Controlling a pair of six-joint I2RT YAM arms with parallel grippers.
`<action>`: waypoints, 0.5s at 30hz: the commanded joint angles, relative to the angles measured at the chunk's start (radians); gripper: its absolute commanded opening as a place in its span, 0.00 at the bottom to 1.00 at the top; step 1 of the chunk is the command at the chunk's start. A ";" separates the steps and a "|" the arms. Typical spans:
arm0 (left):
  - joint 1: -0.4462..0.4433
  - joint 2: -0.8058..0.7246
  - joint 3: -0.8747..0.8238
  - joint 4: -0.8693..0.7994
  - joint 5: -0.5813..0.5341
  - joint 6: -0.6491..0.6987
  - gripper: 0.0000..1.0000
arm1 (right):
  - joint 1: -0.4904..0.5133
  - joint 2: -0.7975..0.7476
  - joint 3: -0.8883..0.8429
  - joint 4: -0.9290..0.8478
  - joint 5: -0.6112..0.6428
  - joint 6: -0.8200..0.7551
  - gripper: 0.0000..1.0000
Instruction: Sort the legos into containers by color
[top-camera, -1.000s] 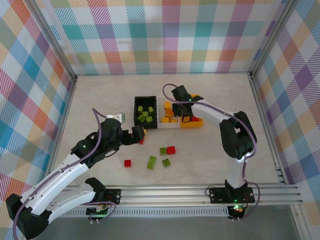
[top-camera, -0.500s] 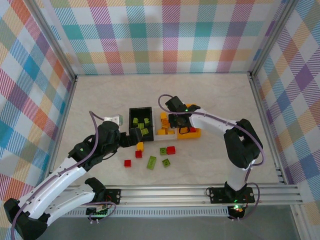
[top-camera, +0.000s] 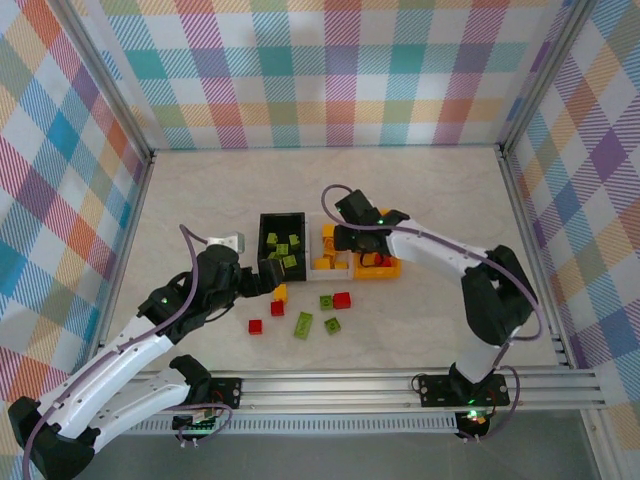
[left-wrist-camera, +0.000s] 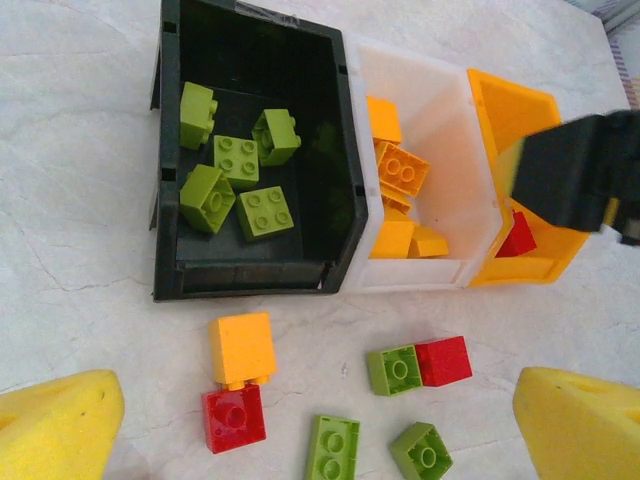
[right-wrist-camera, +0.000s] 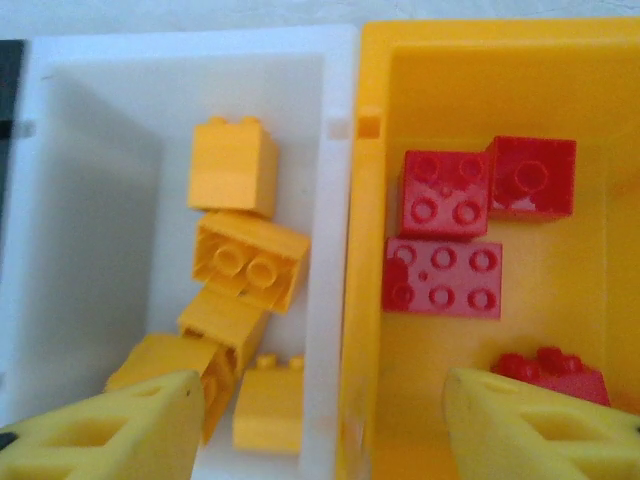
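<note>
The containers stand in a joined row: a black bin (top-camera: 283, 217) (left-wrist-camera: 340, 150) with lime legos (left-wrist-camera: 240, 160), a white bin (top-camera: 322, 264) (right-wrist-camera: 335, 250) with yellow-orange legos (right-wrist-camera: 233, 165), and an orange bin (top-camera: 385, 270) (right-wrist-camera: 430, 360) with red legos (right-wrist-camera: 443, 278). Loose on the table in front lie an orange brick (left-wrist-camera: 241, 347), red bricks (left-wrist-camera: 233, 418) (left-wrist-camera: 443, 360) and green bricks (left-wrist-camera: 393, 369) (left-wrist-camera: 333, 452). My left gripper (top-camera: 268, 280) (left-wrist-camera: 320, 430) hovers open above these loose bricks. My right gripper (top-camera: 345, 240) (right-wrist-camera: 325, 430) is open, straddling the wall between the white and orange bins, holding nothing.
Another red brick (top-camera: 256, 326) lies apart, nearer the left arm. Checked walls and a metal frame enclose the table. The right arm's black body (left-wrist-camera: 585, 170) hangs over the orange bin. Open tabletop lies behind and to the right of the bins.
My right gripper opened over the white-orange wall. The bin row shifted slightly toward the near left. The left arm barely moved.
</note>
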 joint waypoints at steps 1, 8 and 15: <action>0.008 -0.026 -0.018 -0.007 -0.004 -0.017 1.00 | 0.055 -0.089 -0.101 -0.002 -0.037 -0.002 0.68; 0.009 -0.047 -0.053 -0.001 -0.010 -0.038 1.00 | 0.165 -0.129 -0.279 0.081 -0.107 0.052 0.71; 0.009 -0.053 -0.065 -0.005 -0.015 -0.049 1.00 | 0.181 -0.058 -0.325 0.146 -0.112 0.076 0.70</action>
